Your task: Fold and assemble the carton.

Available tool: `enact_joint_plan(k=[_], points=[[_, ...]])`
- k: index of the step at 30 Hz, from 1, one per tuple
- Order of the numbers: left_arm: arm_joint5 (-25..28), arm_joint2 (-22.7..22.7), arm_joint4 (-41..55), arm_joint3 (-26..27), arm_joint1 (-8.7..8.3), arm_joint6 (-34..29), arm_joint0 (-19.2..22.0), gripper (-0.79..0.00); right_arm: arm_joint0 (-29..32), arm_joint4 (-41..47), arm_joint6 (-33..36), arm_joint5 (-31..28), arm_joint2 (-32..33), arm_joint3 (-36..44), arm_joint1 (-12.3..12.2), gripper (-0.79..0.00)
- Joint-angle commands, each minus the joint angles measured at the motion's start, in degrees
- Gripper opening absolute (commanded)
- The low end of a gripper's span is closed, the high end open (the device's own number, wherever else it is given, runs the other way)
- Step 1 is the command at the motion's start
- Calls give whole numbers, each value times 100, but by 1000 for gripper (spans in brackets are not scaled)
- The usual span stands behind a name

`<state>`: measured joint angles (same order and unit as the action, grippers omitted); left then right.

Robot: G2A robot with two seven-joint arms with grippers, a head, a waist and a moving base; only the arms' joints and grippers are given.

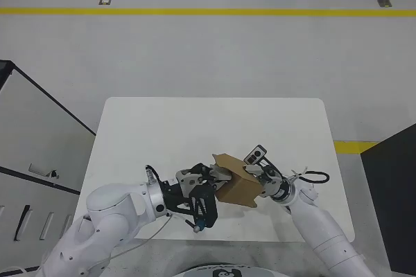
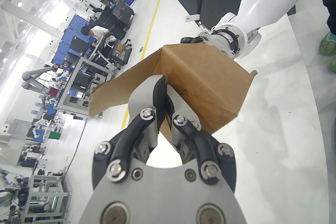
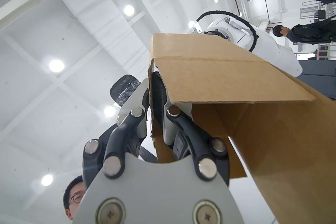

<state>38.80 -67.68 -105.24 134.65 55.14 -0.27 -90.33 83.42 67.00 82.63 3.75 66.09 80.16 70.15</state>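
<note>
Carton (image 2: 207, 78) panel pinched in left end effector (image 2: 164, 87)

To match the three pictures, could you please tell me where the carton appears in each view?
Top view: carton over the table, between left gripper and right gripper.
Left wrist view: carton clamped in left gripper.
Right wrist view: carton clamped in right gripper.
Shared landmark: the right gripper.
</note>
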Motion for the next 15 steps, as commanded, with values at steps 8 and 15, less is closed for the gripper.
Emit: enact_joint_plan(k=[8, 15], points=[[-130, -204, 247, 0, -7, -61, -87, -785, 38, 17, -39, -32, 22, 21, -2, -785], [75, -270, 237, 0, -32, 73, -118, -785, 50, 27, -90, -71, -24, 60, 10, -785]])
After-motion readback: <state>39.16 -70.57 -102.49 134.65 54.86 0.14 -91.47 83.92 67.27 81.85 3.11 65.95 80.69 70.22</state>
